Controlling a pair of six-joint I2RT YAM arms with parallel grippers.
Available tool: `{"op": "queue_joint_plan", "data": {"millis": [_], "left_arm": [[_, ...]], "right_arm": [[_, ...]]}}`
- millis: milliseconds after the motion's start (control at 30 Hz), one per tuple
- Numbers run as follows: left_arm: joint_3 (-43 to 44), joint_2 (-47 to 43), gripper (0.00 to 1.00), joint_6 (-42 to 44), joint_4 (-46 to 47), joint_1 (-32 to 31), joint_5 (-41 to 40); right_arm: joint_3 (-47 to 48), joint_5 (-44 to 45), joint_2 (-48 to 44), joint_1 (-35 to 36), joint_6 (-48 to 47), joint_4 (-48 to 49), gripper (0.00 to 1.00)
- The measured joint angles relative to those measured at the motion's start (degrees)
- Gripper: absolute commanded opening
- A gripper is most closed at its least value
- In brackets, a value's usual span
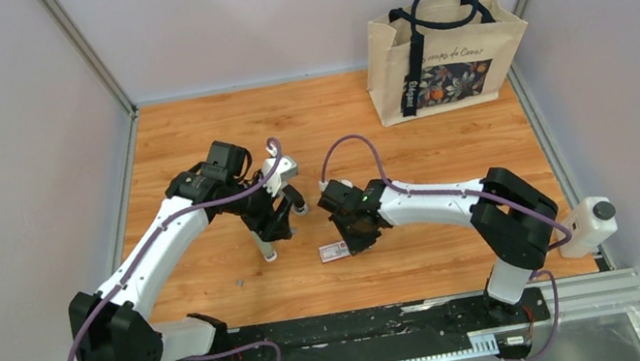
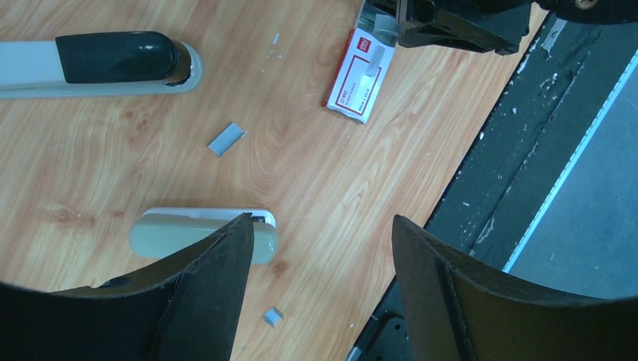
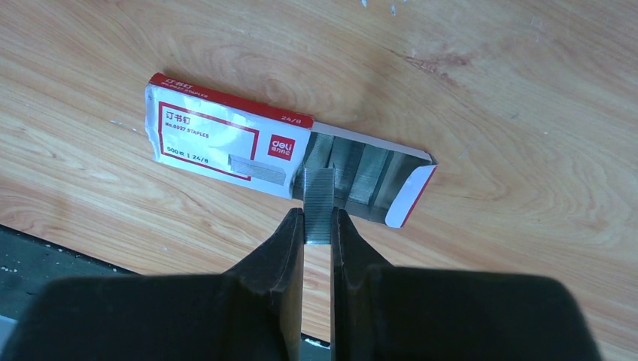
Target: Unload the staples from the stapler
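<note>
Two separate staplers lie on the wood. One light grey stapler with a black part is at the upper left of the left wrist view. The other, grey-green on a white base, is partly hidden under my left finger, and shows in the top view. My left gripper is open and empty above that stapler, also visible in the top view. My right gripper is shut on a silver strip of staples, held over the open end of the red-and-white staple box.
Two small loose staple pieces lie on the wood near the staplers. A beige tote bag stands at the back right. The black base rail runs along the near edge. Grey walls close in both sides.
</note>
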Motion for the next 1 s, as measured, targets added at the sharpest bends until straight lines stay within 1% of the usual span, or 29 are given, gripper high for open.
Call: {"op": "queue_joint_plan", "data": {"millis": [333,500,667,900,933,1000], "left_arm": [[0.0,0.0,0.74,-0.15,0.02,0.0,0.02],[0.0,0.0,0.74,-0.17,0.02,0.0,0.02],[0.0,-0.09,0.74,-0.15,0.02,0.0,0.0],[-0.35,-1.73,0.74,-0.15,0.59,0.0,-0.13],[-0.35,-1.81,0.74,-0.15,0.59,0.0,-0.13],[-0.37,-1.84,0.74,-0.15,0.72,0.0,-0.13]], "right_arm": [[-0.63,-0.33,0.0,-0.42,0.0,0.26,0.01],[-0.63,-0.42,0.0,-0.61,0.0,0.26,0.03],[-0.26,-0.81,0.63,-0.72,-0.02,0.13,0.09],[0.9,-1.22,1.68,-0.87,-0.2,-0.92,0.14],[1.14,-1.25,1.88,-0.9,-0.24,-1.01,0.15],[1.55,-1.25,2.08,-0.98,-0.28,-1.36,0.22]]}}
